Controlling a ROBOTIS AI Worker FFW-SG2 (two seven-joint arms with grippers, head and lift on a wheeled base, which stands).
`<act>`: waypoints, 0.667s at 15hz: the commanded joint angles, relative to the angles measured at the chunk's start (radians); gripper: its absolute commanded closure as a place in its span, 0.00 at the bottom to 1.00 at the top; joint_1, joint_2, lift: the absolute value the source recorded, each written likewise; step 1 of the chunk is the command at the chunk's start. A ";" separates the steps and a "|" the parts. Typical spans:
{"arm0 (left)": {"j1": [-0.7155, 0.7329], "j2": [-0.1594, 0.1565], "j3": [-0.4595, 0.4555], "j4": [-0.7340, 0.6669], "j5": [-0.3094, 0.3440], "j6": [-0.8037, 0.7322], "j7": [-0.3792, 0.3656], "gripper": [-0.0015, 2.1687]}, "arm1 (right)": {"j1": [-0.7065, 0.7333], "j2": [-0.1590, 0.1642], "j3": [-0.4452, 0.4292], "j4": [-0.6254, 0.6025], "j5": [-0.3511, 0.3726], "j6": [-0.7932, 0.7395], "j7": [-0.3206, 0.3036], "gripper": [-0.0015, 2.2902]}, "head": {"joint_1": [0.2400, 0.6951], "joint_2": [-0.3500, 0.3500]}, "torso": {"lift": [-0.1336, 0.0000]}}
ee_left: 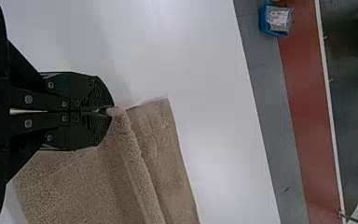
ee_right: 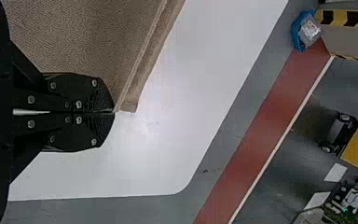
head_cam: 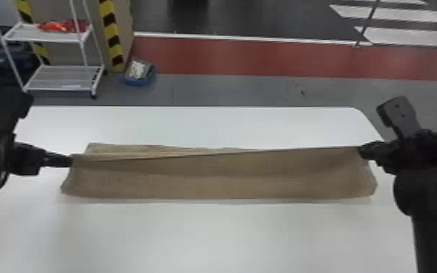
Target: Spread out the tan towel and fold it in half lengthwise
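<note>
Tan terry, the towel [head_cam: 221,181] lies folded over itself across the white counter [head_cam: 207,236]. The left gripper [head_cam: 69,161] and right gripper [head_cam: 362,151] each pinch a far corner between closed fingers.

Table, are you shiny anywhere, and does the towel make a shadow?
Head view: a thin, soft shadow along the near edge of the towel; left wrist view: a pale glare patch on the table beside the towel; right wrist view: a bright glow on the table near the towel's corner.
</note>
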 commanded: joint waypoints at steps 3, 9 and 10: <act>-0.015 -0.001 -0.006 0.023 0.010 -0.024 0.028 0.66 | -0.032 -0.003 0.014 0.074 0.038 -0.035 -0.005 0.62 | 1.00 0.38 | 0.08; -0.015 -0.009 -0.006 -0.029 0.010 -0.003 0.016 0.66 | -0.048 0.007 0.027 0.115 0.055 -0.053 -0.007 0.62 | 1.00 0.38 | 0.08; -0.015 -0.009 -0.004 -0.038 0.012 0.000 0.014 0.66 | -0.050 0.007 0.027 0.124 0.058 -0.066 -0.007 0.62 | 1.00 0.38 | 0.08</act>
